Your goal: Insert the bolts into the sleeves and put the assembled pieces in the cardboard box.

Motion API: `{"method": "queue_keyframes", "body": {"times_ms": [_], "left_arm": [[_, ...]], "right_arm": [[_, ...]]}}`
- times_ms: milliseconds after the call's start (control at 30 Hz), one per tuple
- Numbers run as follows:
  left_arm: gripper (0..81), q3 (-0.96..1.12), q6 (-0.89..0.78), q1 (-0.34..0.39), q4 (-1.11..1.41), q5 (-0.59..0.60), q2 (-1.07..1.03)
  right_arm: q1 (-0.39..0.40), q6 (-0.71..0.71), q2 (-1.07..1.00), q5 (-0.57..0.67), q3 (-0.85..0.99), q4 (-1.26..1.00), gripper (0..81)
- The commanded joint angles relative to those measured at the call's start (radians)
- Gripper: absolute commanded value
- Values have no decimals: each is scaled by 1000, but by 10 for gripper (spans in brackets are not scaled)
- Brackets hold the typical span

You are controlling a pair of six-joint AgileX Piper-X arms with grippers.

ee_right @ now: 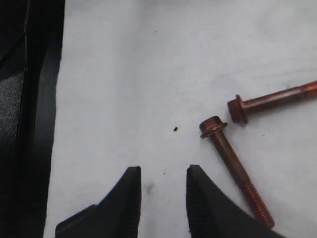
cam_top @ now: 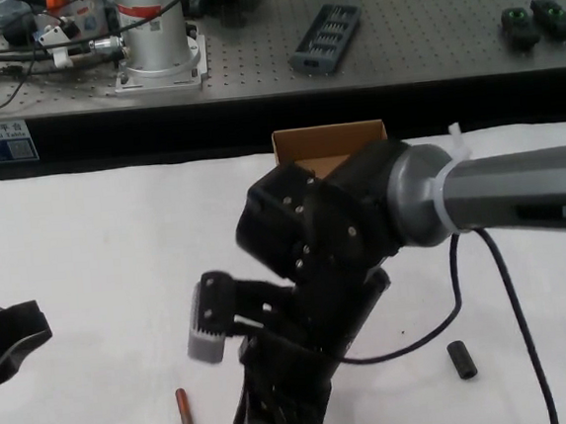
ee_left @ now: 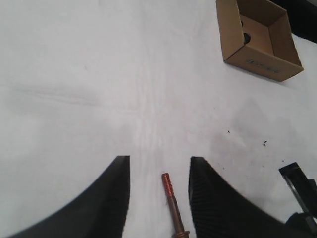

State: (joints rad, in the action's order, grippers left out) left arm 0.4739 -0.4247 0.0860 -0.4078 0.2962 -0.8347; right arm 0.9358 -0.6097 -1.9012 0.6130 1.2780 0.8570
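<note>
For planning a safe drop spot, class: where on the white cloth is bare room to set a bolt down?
Bare cloth spreads between the cardboard box and the left gripper. Crowded: an arm, cable, bolt, sleeve near front.

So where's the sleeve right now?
In the high view the sleeve lies on the white surface at the right, between two black cables and nearer the camera than the box.

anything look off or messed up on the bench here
Nothing looks damaged or spilled. The bolts lie loose at odd angles on the cloth, as unassembled parts would, and the cardboard box stands open. A few dark specks mark the cloth.
</note>
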Motion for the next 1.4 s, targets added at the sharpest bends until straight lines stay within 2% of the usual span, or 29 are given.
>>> {"method": "queue_keyframes", "body": {"times_ms": [0,200,433,600,1367], "left_arm": [[294,3,24,-4,14,8,7],[294,3,36,-4,5,8,7],[294,3,43,-4,-10,27,7],[294,3,43,-4,-10,31,7],[294,3,51,-4,-10,30,7]], "right_arm": [[34,-84,-3,-37,13,43,241],[45,-102,-40,-74,35,45,241],[45,-180,-86,-259,96,43,241],[42,-199,-88,-310,122,11,241],[44,-202,-128,-312,137,31,241]]}}
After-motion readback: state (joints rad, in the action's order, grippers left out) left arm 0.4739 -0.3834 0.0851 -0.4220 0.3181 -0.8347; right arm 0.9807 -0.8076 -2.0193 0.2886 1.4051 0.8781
